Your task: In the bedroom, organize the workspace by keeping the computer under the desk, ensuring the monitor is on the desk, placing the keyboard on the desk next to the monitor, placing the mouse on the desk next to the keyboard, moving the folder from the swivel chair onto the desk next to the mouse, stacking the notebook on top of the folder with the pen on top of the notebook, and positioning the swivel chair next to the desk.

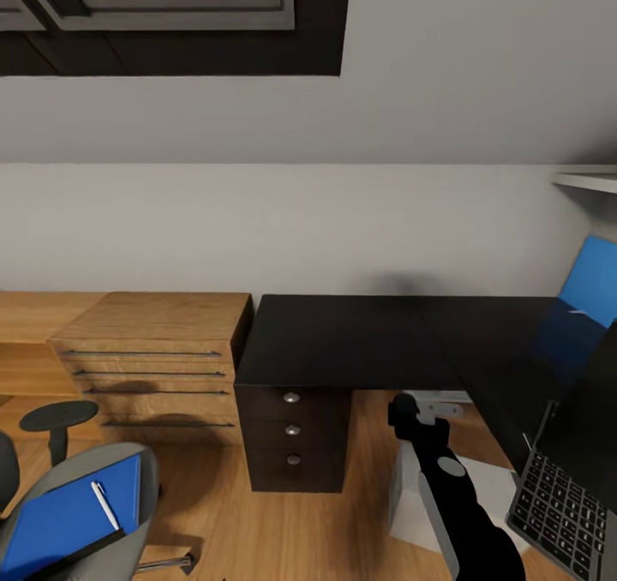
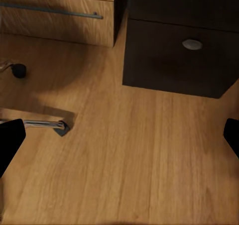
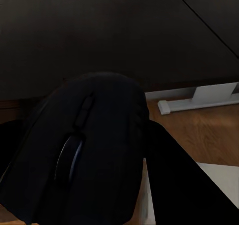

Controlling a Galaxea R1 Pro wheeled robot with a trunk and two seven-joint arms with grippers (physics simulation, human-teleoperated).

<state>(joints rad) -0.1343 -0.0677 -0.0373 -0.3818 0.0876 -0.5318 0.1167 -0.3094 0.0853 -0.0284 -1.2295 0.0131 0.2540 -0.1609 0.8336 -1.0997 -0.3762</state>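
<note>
My right gripper [image 1: 403, 410] is shut on the black mouse [image 3: 89, 150], held low in front of the black desk [image 1: 343, 337], near its drawers. The blue folder [image 1: 68, 517] lies on the grey swivel chair [image 1: 141, 478] at lower left, with a white pen [image 1: 104, 504] on top. The keyboard [image 1: 561, 504] and the dark monitor [image 1: 591, 410] sit on the desk's right wing. A light grey computer [image 1: 401, 491] stands under the desk behind my right arm. My left gripper [image 2: 119, 135] is open over bare floor. The notebook is out of view.
A light wooden drawer cabinet [image 1: 154, 350] stands left of the desk. The chair's chrome leg [image 2: 45, 124] and a caster [image 2: 19, 70] are near my left gripper. A white desk foot [image 3: 199, 98] rests on the wood floor. A shelf [image 1: 587, 182] juts out at upper right.
</note>
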